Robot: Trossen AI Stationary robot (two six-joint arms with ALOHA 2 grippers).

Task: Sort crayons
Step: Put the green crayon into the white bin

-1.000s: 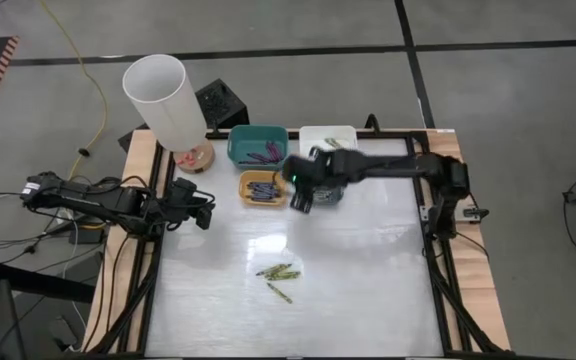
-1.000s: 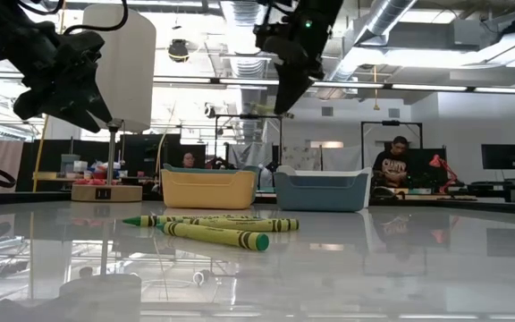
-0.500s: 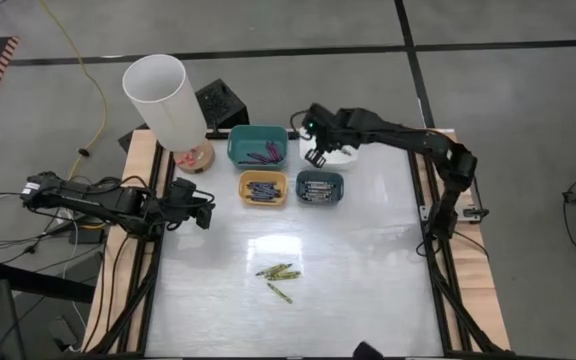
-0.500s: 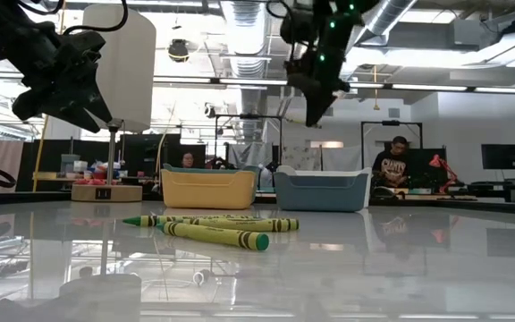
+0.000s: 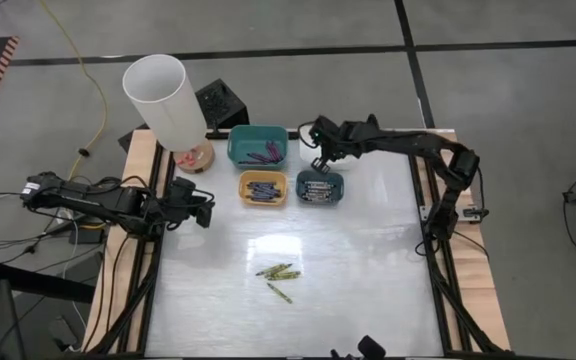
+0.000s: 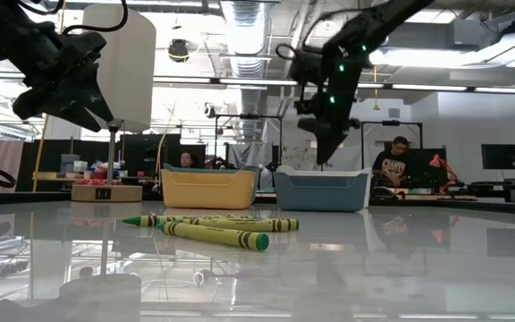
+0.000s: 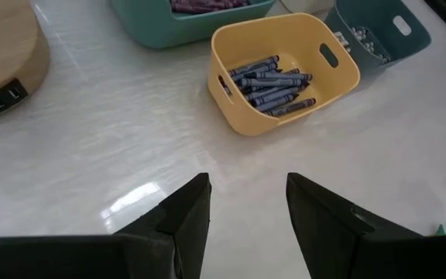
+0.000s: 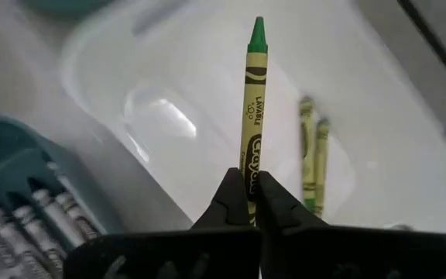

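My right gripper [image 5: 320,163] hangs over the white bin [image 8: 192,85] at the far middle of the table, shut on a yellow-green crayon [image 8: 252,101]. Two more yellow-green crayons [image 8: 310,155] lie on that bin's floor. A few yellow-green crayons [image 5: 279,271] lie flat on the table's middle, one [image 5: 279,292] a little nearer; the low view shows them [image 6: 213,229] too. My left gripper [image 7: 246,209] stands open above the table's left edge [image 5: 204,212], holding nothing. My right gripper pinches the crayon near its middle between its two fingertips. The fingers slant down from above, and the crayon lies crosswise to them. Its green tip [image 8: 258,25] is over the white bin, and the crayon hangs clear of everything.
A teal bin [image 5: 258,146] holds purple crayons, a yellow bin [image 5: 264,188] blue ones, and a grey-blue bin [image 5: 320,188] grey ones, right beside the white bin. A tall white lamp [image 5: 165,98] on a wooden base stands at the far left corner.
My right gripper, still shut on the crayon, has swung from above the yellow and grey-blue bins toward the table's far edge and a little right. It has then sunk toward the white bin, its wrist rolling somewhat.
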